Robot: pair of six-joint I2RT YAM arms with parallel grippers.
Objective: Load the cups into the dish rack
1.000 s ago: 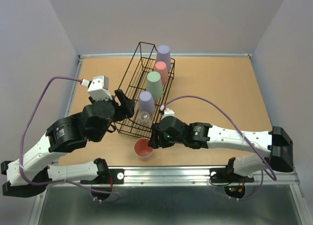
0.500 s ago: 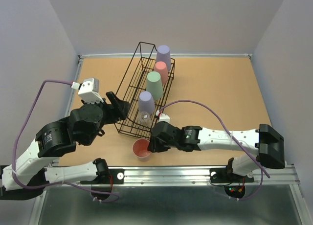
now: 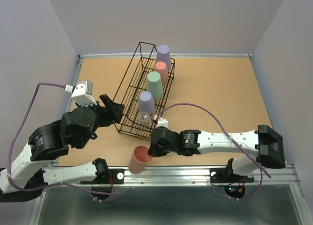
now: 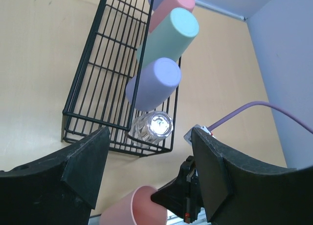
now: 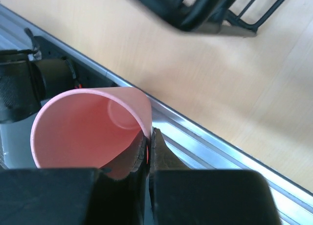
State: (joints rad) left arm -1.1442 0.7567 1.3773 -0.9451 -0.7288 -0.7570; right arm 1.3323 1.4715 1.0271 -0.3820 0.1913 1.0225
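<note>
The black wire dish rack (image 3: 128,88) (image 4: 98,63) holds a row of upturned cups: lavender (image 3: 163,55), pink (image 3: 160,70), green (image 3: 154,83) (image 4: 168,36), lavender (image 3: 145,101) (image 4: 154,83) and a clear one (image 3: 144,118) (image 4: 151,128). Another pink cup (image 3: 139,159) (image 4: 129,210) (image 5: 83,132) hangs tilted over the near table edge. My right gripper (image 3: 150,150) (image 5: 149,146) is shut on its rim, one finger inside and one outside. The left gripper (image 3: 116,111) (image 4: 149,137) stands open and empty, just left of the rack's near end.
A metal rail (image 3: 195,173) (image 5: 210,142) runs along the near edge under the tilted cup. A purple cable (image 3: 195,100) loops over the table right of the rack. Walls close in the left, right and far sides.
My right gripper has shut on the pink cup's rim and tipped it off the table toward the near edge. The left arm has drawn back leftward from the rack.
</note>
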